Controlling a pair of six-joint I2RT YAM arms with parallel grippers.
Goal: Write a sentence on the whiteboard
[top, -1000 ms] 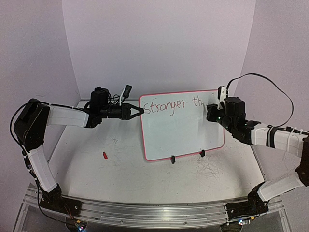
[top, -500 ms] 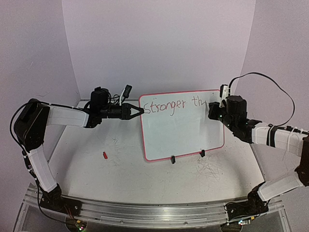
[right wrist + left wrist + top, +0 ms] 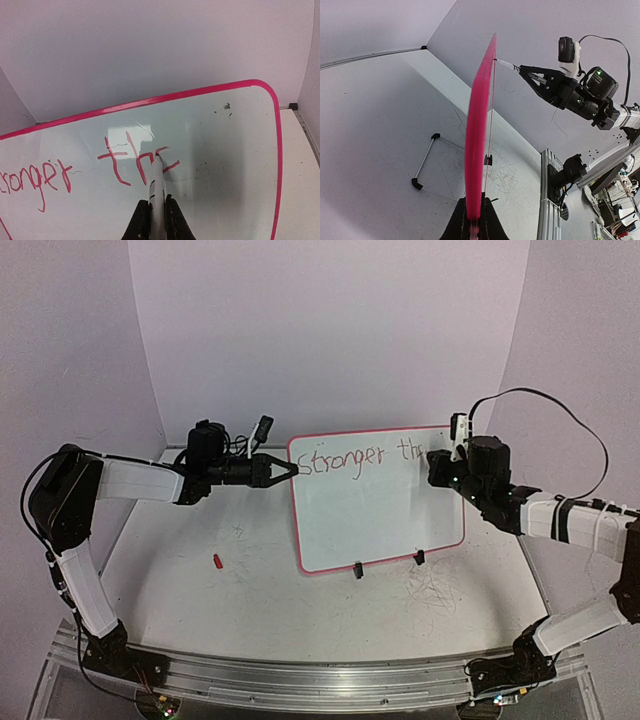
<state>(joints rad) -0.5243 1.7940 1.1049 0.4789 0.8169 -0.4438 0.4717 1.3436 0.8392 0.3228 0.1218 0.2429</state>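
The whiteboard (image 3: 380, 520) stands tilted on the table, pink-rimmed; in the left wrist view I see it edge-on (image 3: 479, 125). My left gripper (image 3: 290, 469) (image 3: 474, 202) is shut on its left rim. The sentence (image 3: 345, 462) reads "Stronger th" in red, with a further letter partly drawn (image 3: 150, 160). My right gripper (image 3: 434, 467) (image 3: 157, 202) is shut on a white marker (image 3: 157, 185). The marker's tip touches the board just right of the "h".
A small red cap (image 3: 217, 561) lies on the tabletop left of the board. Two black clip feet (image 3: 357, 569) hold the board's lower rim. A wire stand (image 3: 424, 162) props it behind. Grey scribbles (image 3: 430, 590) mark the tabletop. An aluminium rail (image 3: 300, 680) runs along the near edge.
My right gripper has shifted slightly right and then back left at the top line, and new red strokes have appeared after "th". The left arm and the board have stayed still.
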